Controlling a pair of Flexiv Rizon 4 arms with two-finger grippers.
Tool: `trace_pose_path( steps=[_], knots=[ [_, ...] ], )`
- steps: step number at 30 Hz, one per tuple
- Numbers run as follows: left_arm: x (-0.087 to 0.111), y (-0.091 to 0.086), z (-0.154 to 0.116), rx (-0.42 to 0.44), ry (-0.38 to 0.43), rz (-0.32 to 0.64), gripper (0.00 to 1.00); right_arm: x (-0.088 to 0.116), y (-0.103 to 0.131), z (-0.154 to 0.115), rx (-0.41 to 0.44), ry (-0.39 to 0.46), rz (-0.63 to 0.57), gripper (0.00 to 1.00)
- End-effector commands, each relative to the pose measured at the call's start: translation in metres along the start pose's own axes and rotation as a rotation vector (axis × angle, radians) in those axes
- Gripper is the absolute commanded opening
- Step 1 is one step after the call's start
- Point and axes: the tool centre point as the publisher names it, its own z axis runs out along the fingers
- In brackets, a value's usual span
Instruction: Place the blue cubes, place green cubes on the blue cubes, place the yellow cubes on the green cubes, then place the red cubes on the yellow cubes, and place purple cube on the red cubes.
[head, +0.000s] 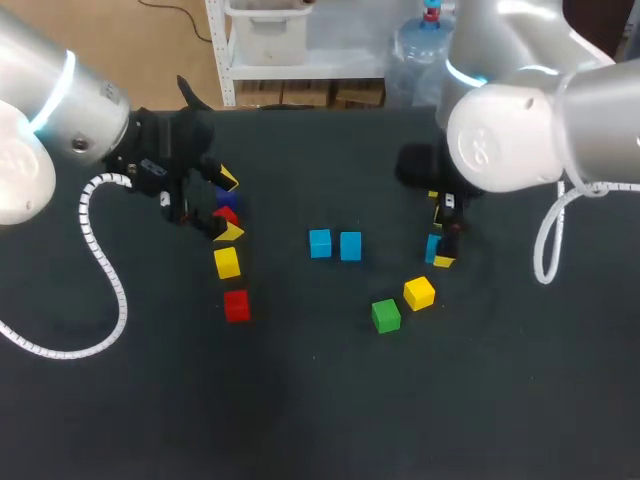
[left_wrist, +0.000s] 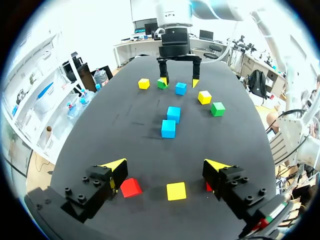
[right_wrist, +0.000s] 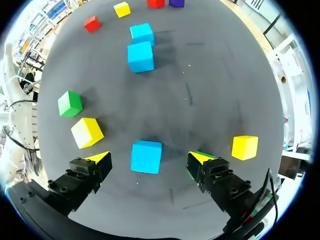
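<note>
Right wrist view — blue cube being bracketed by spread fingers

Between the fingers of the right gripper (right_wrist: 150, 159) a blue cube (right_wrist: 146, 154) is being framed. It is resting on the table (right_wrist: 215, 75) with a gap being left at each side. The fingers are being held wide apart and nothing is being pinched. A green cube (right_wrist: 200, 154) is being half hidden behind one finger, and a yellow cube (right_wrist: 245, 147) is lying just outside that finger. Well ahead of the gripper a blue pair (right_wrist: 141, 50) is lying, the two cubes close together.

The left gripper (left_wrist: 165, 166) is likewise being held spread and empty. A second yellow cube (left_wrist: 176, 191) is lying under it, in line with the gap between the fingers, and a red cube (left_wrist: 130, 187) is lying near one finger.

The blue cube is being judged light, rigid and smooth-faced. It is unlikely to be crushed but liable to be twisted if it is caught on a corner. Hold is best being taken on two opposite flat faces, centred and low, with the fingers being squared to those faces — care being needed that the green cube beside the finger is not being nudged as the fingers are being closed.
</note>
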Motion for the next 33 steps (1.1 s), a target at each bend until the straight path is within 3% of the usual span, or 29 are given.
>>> trace_pose_path(
  steps=[1, 15, 22, 33],
  knots=[
    [0.0018, -0.0007, -0.0004, -0.001, -0.006, 0.004, 1.00, -0.0020, -0.0036, 0.0027, -0.012, 0.000, -0.003, 1.00],
    [0.0018, -0.0007, -0.0004, -0.001, -0.006, 0.004, 1.00, 0.0068, 0.0015, 0.0048, -0.023, -0.014, -0.001, 1.00],
    [0.0018, -0.0007, -0.0004, -0.001, -0.006, 0.004, 1.00, 0.0024, 0.0042, 0.0040, 0.020, 0.023, -0.014, 1.00],
    [0.0018, -0.0007, -0.0004, -0.001, -0.006, 0.004, 1.00, -0.0005, 0.0020, 0.0096, 0.015, 0.033, -0.018, 1.00]
  ],
)
